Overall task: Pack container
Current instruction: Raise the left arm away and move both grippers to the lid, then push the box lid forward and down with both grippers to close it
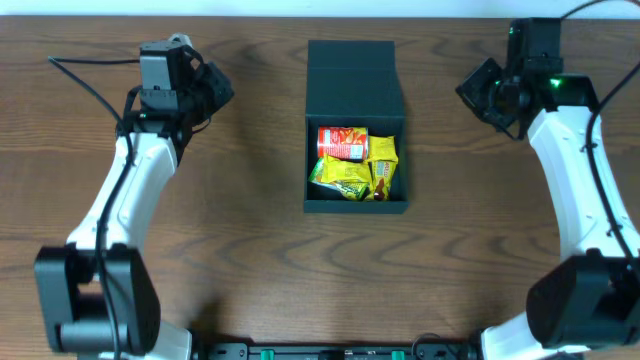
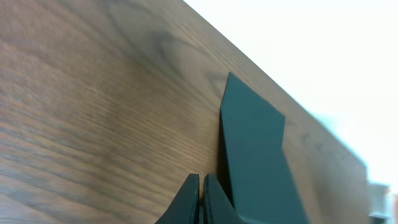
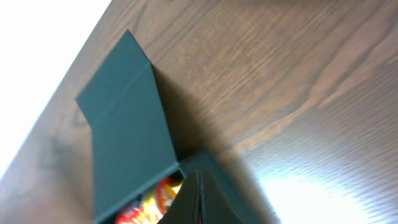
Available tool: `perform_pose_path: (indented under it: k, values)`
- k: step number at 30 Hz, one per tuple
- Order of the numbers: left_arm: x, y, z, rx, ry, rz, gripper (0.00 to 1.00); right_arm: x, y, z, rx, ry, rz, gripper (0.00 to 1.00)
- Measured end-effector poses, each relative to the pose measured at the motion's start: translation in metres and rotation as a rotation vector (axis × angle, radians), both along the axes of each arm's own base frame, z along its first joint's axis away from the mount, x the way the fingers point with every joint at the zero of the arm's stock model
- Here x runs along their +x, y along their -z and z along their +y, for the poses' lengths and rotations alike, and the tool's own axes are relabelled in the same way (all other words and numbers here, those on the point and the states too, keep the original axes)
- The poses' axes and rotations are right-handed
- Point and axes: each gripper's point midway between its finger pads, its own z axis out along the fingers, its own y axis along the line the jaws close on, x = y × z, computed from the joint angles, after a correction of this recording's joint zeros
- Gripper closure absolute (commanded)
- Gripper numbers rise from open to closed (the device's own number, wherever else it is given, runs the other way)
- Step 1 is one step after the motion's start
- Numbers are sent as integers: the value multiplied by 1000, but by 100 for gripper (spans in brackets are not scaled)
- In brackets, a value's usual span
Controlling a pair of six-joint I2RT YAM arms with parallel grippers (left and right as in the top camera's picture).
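Note:
The dark teal-green container (image 1: 355, 206) sits in the middle of the table with its hinged flap lid (image 1: 354, 78) open and laid back toward the far edge. Inside lie a red can (image 1: 342, 142) and yellow snack packets (image 1: 383, 166). My left gripper (image 1: 218, 88) is shut and empty, raised at the far left, well apart from the container (image 2: 255, 149). My right gripper (image 1: 472, 90) is shut and empty at the far right. The right wrist view shows the lid (image 3: 127, 130) and a bit of the contents behind the shut jaws (image 3: 199, 177). The left jaws (image 2: 200, 183) are shut.
The brown wooden table (image 1: 230, 230) carries only the container. Both arms stand at the table's sides, bases at the near edge. The far table edge meets a white wall (image 2: 323, 56).

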Motion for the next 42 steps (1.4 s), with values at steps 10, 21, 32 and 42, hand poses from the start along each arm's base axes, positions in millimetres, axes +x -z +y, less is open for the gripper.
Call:
perform_pose_path:
  k: [10, 21, 32, 42]
  values:
    - [57, 80, -10, -411, -1, 270, 94, 39, 76, 11, 277, 68, 99, 98]
    - [91, 71, -40, -514, 102, 259, 95, 63, 143, 32, 534, -31, 134, 98]
    - [80, 120, -73, -532, 100, 392, 95, 66, 142, 33, 535, -37, 121, 98]
    - [67, 126, -116, -504, 130, 434, 94, 66, 147, 43, 494, -35, 131, 98]
